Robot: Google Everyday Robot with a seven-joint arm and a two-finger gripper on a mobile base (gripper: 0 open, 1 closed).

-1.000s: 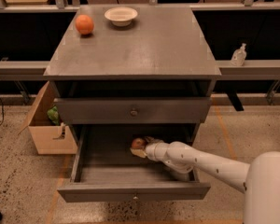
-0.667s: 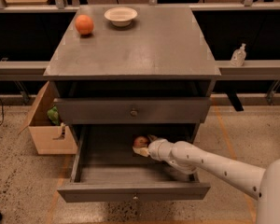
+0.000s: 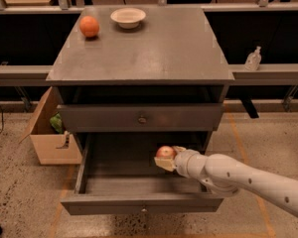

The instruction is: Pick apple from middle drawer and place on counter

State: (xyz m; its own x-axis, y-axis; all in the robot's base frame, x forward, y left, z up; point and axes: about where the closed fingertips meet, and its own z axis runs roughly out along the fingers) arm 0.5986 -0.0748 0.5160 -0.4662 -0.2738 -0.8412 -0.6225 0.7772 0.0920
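The middle drawer (image 3: 141, 204), the cabinet's bottom grey one with a small knob, is pulled open. My white arm reaches into it from the right. The gripper (image 3: 166, 158) is shut on the apple (image 3: 165, 152), a small red fruit with a pale patch, held a little above the drawer floor at the right side. The counter (image 3: 144, 51) is the broad grey top of the cabinet above.
An orange fruit (image 3: 89, 26) and a pale bowl (image 3: 128, 17) sit at the counter's back left. A closed grey drawer front (image 3: 141, 118) is above the open one. A cardboard box (image 3: 52, 133) stands on the floor at the left. A small bottle (image 3: 253, 59) is on the right ledge.
The gripper has lifted the apple slightly and drawn it a little to the right and outward inside the drawer. The arm has pulled back with it.
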